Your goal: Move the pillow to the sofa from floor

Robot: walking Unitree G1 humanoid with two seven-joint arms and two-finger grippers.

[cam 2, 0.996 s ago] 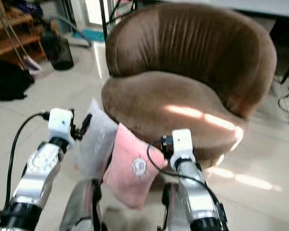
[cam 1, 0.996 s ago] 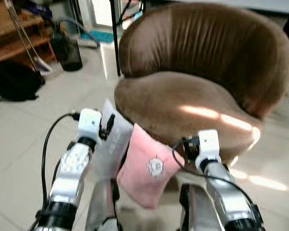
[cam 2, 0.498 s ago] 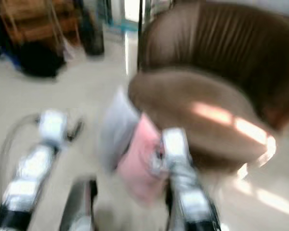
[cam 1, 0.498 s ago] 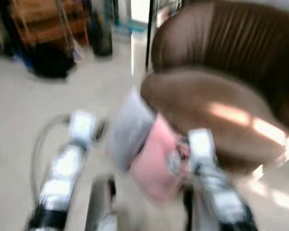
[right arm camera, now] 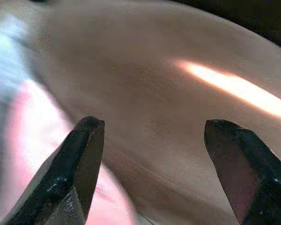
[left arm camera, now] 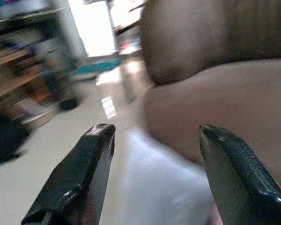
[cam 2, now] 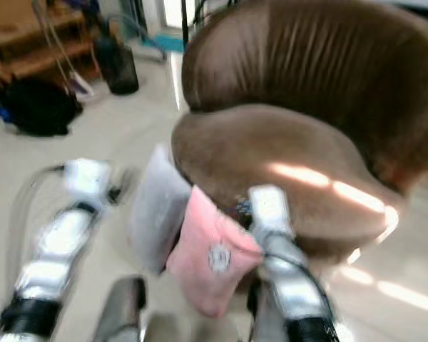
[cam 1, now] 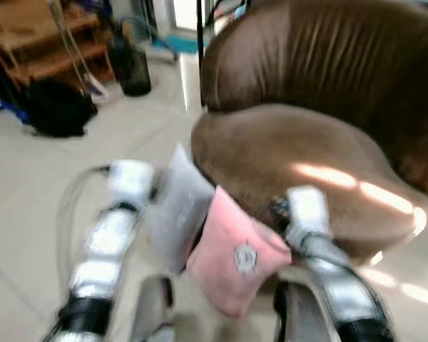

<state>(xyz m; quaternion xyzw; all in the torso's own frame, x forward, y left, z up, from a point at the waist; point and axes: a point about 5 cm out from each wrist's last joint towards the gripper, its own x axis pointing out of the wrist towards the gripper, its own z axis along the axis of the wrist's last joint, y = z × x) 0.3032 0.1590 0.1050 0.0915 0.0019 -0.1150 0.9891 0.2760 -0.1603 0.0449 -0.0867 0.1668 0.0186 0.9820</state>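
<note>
Left pincer [left arm camera: 152, 176] fingers spread, empty, facing grey pillow [cam 1: 177, 206]. Right pincer [right arm camera: 154, 173] likewise apart near sofa [cam 1: 307, 142] seat front. Pink pillow [cam 1: 237, 260] propped on floor against sofa base, lower edge hidden; arms motion-blurred.

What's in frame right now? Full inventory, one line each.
Brown velvet round sofa: 1, brown, ahead of the robot.
Pink square pillow: 1, pink, leaning on the sofa's front.
Grey-white pillow: 1, pale grey, leaning beside the pink one, on its left.
Black bag: 1, black, floor far left.
Dark bin: 1, dark, floor by the wooden shelf.
Left gripper: jaws open, near the grey-white pillow.
Right gripper: jaws open, by the sofa's front.
</note>
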